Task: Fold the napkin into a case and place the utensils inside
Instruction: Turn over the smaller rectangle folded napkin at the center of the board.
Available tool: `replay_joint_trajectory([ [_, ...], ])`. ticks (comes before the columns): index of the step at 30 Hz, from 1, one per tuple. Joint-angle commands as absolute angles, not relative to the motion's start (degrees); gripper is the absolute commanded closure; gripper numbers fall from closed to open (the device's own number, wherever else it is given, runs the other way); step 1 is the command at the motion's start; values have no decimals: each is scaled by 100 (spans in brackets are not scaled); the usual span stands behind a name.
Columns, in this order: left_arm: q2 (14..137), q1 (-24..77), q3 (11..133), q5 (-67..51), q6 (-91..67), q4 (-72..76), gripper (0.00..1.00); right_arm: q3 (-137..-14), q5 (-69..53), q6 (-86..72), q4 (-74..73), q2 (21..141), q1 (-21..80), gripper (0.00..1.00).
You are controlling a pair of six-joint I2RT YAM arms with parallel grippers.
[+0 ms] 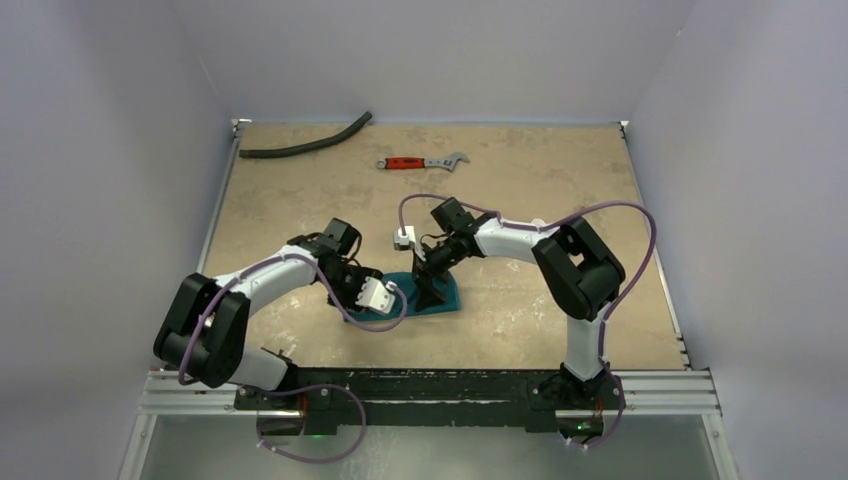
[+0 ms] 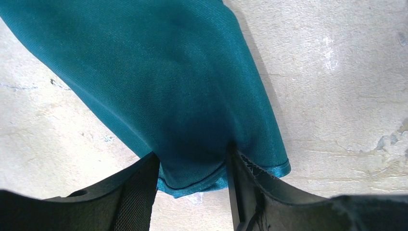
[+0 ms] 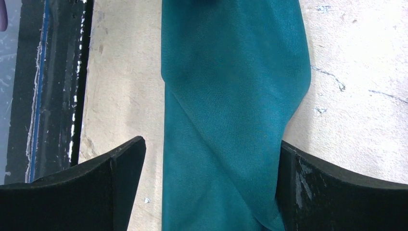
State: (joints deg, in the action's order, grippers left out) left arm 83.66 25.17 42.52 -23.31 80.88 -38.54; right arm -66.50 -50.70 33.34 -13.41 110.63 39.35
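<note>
The teal-green napkin (image 1: 432, 297) lies folded into a narrow strip on the table near the front middle. My left gripper (image 1: 388, 292) is at its left end. In the left wrist view the fingers (image 2: 139, 192) stand partly apart, with the napkin's hemmed end (image 2: 192, 144) lying between them and the right finger resting on the cloth. My right gripper (image 1: 432, 285) is over the napkin, jaws wide open and straddling the strip (image 3: 226, 120) without pinching it. A bit of the white spoon shows just behind my right arm, and the tan wooden utensil is not in view.
A red-handled wrench (image 1: 425, 162) lies at the far middle of the table. A black hose (image 1: 305, 145) lies at the far left. The table's front rail (image 3: 53, 86) runs close beside the napkin.
</note>
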Motion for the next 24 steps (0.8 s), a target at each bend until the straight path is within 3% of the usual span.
replay_joint_trajectory([
  [1,8767,2605,3489,-1341,8820,-3055,49,-6554,-5113,3281,-1636,11097,3725,1],
  [16,8929,2602,3278,-1134,9249,-3314,49,-6444,-4686,2244,-689,10610,2765,1],
  [24,9016,2602,3528,-1321,9008,-3523,48,-6315,-5157,1911,-274,10297,2635,1],
])
